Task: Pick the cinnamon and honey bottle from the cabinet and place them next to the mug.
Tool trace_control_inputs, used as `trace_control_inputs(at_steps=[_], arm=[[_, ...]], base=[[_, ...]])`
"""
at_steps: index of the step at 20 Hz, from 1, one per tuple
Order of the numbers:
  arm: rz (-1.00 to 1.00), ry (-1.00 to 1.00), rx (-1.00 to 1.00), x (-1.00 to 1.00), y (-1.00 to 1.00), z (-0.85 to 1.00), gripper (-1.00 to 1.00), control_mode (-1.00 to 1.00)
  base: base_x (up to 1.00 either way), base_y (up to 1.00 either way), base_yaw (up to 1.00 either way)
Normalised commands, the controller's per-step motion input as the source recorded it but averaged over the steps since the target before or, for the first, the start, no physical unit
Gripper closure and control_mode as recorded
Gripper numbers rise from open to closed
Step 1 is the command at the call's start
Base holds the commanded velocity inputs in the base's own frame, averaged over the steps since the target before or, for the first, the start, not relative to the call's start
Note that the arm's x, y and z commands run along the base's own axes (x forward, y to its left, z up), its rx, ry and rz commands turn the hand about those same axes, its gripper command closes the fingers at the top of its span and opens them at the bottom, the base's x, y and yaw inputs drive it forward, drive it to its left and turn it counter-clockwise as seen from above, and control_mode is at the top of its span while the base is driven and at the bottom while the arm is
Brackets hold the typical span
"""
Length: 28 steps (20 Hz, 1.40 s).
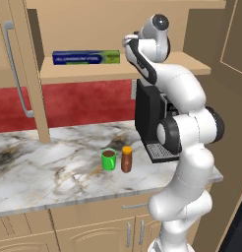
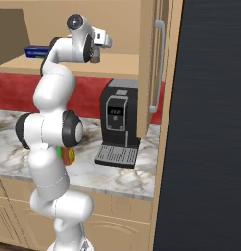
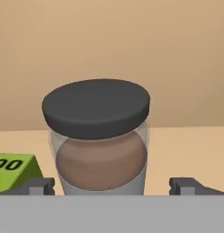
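Pincer (image 3: 112, 185) wide apart and empty; its two dark fingertips (image 3: 38, 185) stand on either side of the cinnamon (image 3: 96, 136) without touching it. Seen from the hand, the jar is upright on the cabinet (image 1: 93, 71) shelf board, dark lid on top, brown contents showing through the clear wall, tan back panel behind. A green corner of the foil box (image 1: 86, 57) sits just beside the jar, on the same side as one fingertip.

From the left base camera the arm is raised to shelf height, hand reaching into the open cabinet above the coffee machine (image 2: 118, 122). Down on the marble surface (image 1: 54, 167) the honey bottle (image 1: 126, 159) already stands just beside the mug (image 1: 108, 159). So, by my reading, half the job is done and the cinnamon grasp is the step in hand.

To do it well:
- Jar looks slightly off-centre between the fingertips, toward the box side; centre it before closing.
- Ease forward so the pads meet the jar body below the lid, not the overhanging lid edge.
- Watch the fingertip near the foil box; a nudge could shove box into jar.
- Close squarely, lift straight, then back out clear of the shelf edge.
- Tall slim jar: likely to tip if pushed rather than gripped.
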Motion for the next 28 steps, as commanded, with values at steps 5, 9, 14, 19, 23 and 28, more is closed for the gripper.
trace_control_inputs(at_steps=[5,9,14,19,23,28], arm=[[0.0,0.0,0.0,0.01,0.01,0.0,-1.0,-1.0],[0.0,0.0,0.0,0.0,0.0,0.0,1.0,-1.0],[0.0,0.0,0.0,0.0,0.0,0.0,1.0,-1.0],[0.0,0.0,0.0,0.0,0.0,0.0,1.0,-1.0],[-0.02,0.0,0.0,-0.45,0.07,-0.18,1.0,-1.0],[-0.06,0.0,0.0,-0.96,0.22,-0.18,1.0,-1.0]], base=[[0.0,0.0,0.0],[0.0,0.0,0.0],[0.0,0.0,0.0],[0.0,0.0,0.0],[0.0,0.0,0.0],[0.0,0.0,0.0]])
